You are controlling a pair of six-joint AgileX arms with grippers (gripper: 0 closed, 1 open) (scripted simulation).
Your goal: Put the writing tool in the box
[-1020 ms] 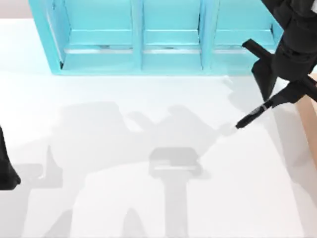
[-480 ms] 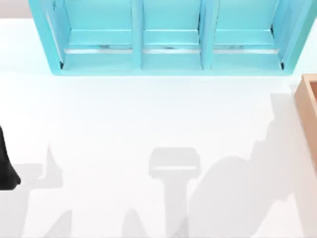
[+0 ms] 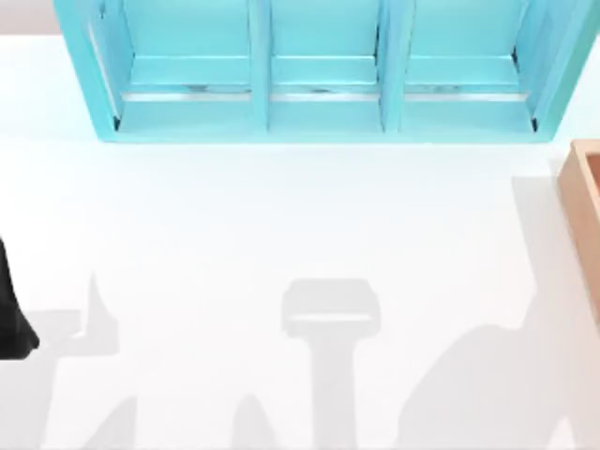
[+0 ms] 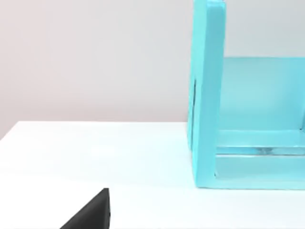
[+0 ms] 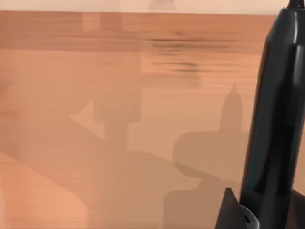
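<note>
Black at the far left edge of the top view: that's our left arm [image 3: 11, 314], parked low beside the white table [image 3: 281, 216], a dark sliver and nothing more. Its wrist view catches one dark corner of the left gripper [image 4: 90, 213] at the frame's lower edge, hovering over the tabletop, and we cannot tell whether the fingers are spread or pressed together. Beyond it stands the end wall of the turquoise shelf unit [image 4: 206, 95], upright on the table.

Sliding rightward across the top view, the turquoise shelf unit runs along the back of the table, three compartments side by side. Grey shadows lie across the bare white surface in front of it, a heavier one toward the lower right.

At the right edge we see the box [image 3: 586, 225], light tan wood with a thick wall, cut off by the frame.

Over to our right wrist view, and we're looking straight at tan wood grain: the box [image 5: 119, 95] lies before the camera, with shadows falling across it. The writing tool [image 5: 274, 105] stands glossy black across that view, its tapered tip toward the wood, a sliver of silver ring at its lower end. A dark piece of the right gripper [image 5: 233, 212] sits against the pen's base; the finger tips show at the lower edge, one on each side of the pen, gripping it.
</note>
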